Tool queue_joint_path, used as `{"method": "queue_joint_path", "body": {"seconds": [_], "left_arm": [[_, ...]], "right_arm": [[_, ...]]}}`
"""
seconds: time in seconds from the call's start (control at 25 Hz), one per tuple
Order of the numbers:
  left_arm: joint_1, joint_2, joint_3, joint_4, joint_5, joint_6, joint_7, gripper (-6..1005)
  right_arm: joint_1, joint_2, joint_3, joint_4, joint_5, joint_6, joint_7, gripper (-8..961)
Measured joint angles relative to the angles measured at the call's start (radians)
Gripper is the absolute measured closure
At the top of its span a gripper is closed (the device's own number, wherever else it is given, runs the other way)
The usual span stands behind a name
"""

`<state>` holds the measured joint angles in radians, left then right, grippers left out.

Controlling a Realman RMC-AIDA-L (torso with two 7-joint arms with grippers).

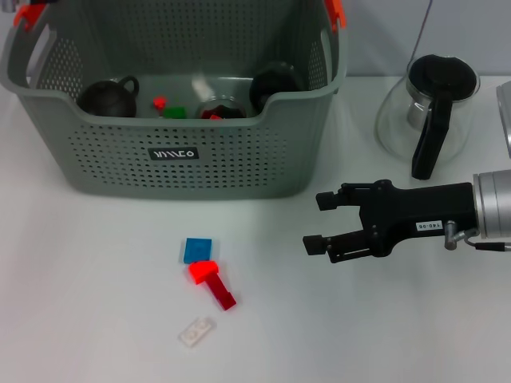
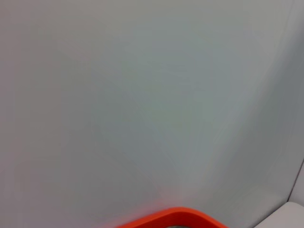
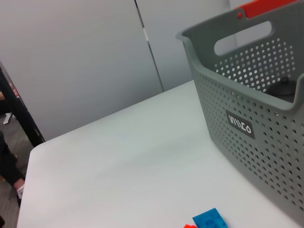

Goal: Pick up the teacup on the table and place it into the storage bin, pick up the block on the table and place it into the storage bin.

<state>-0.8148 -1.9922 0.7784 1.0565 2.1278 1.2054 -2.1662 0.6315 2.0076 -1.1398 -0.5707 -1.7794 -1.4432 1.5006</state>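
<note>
The storage bin (image 1: pixel 180 163) is set at the back of the white table (image 1: pixel 96 319), its black label turned toward the robot, and dark rounded vessels, one of them apparently the teacup (image 1: pixel 108 97), are seen inside it together with small red and green pieces. A glass carafe (image 1: pixel 427 112) with a black handle is stood to the right of the bin, well apart from the work. The right gripper (image 1: pixel 315 221) is held low over the table in front of the bin's right corner, its two fingers spread and nothing between them. Near the table's middle the remaining blocks are found: a blue block (image 1: pixel 197 250) touching a red block (image 1: pixel 211 283), and a clear block (image 1: pixel 196 331) just beside them. These are judged light, rigid and smooth, and thin enough that the grip would best be taken across the short sides, with slipping a risk. In the right wrist view the blue block (image 3: pixel 209 220) and the bin's side are shown from low down, which the head view lacks; in the left wrist view only a blank wall and an orange clip (image 2: pixel 175 217) are shown, so the left gripper's state cannot be told.
</note>
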Motion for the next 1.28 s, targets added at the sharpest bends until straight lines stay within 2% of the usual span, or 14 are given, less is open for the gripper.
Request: {"method": "queue_joint_path", "body": {"seconds": [0.08, 0.2, 0.24, 0.32, 0.44, 0.52, 0.64, 0.76, 0.88, 0.92, 1.12, 1.28], "left_arm": [[0.008, -0.004, -0.001, 0.016, -0.006, 0.005, 0.0, 350], [0.024, -0.009, -0.005, 0.048, -0.021, 0.027, -0.001, 292], [0.067, -0.018, -0.009, 0.121, -0.086, 0.113, 0.019, 272], [0.102, -0.025, -0.01, 0.169, -0.15, 0.208, 0.066, 233], [0.18, -0.045, -0.006, 0.258, -0.267, 0.484, 0.219, 175], [0.22, -0.064, 0.008, 0.299, -0.274, 0.632, 0.304, 136], [0.292, -0.09, 0.085, 0.367, -0.198, 0.741, 0.388, 127], [0.348, -0.121, 0.169, 0.437, -0.073, 0.74, 0.436, 122], [0.376, -0.164, 0.243, 0.497, 0.102, 0.702, 0.446, 126], [0.379, -0.171, 0.268, 0.507, 0.143, 0.693, 0.443, 127], [0.394, -0.179, 0.458, 0.513, 0.332, 0.613, 0.346, 133], [0.387, -0.181, 0.585, 0.507, 0.462, 0.556, 0.191, 138]], "right_arm": [[-0.001, 0.0, 0.0, 0.0, 0.0, -0.001, -0.002, 28], [-0.004, -0.001, 0.0, 0.0, 0.0, -0.002, -0.005, 28], [-0.005, -0.001, 0.0, 0.0, 0.0, -0.003, -0.005, 28], [-0.007, -0.001, 0.0, 0.0, 0.0, -0.003, -0.006, 29], [-0.009, -0.001, 0.0, 0.0, 0.0, -0.004, -0.006, 29], [-0.01, -0.001, 0.0, 0.0, 0.0, -0.003, -0.006, 29], [-0.01, -0.001, 0.003, 0.001, 0.0, 0.002, -0.006, 29], [-0.01, -0.001, 0.002, 0.002, 0.0, 0.005, -0.003, 29], [-0.006, 0.001, 0.001, 0.005, -0.001, 0.008, 0.001, 28], [-0.005, 0.002, 0.002, 0.006, -0.001, 0.008, 0.002, 28], [-0.01, 0.005, 0.006, 0.005, -0.002, 0.008, 0.012, 28], [-0.011, 0.005, 0.007, 0.003, -0.002, 0.009, 0.019, 28]]}}
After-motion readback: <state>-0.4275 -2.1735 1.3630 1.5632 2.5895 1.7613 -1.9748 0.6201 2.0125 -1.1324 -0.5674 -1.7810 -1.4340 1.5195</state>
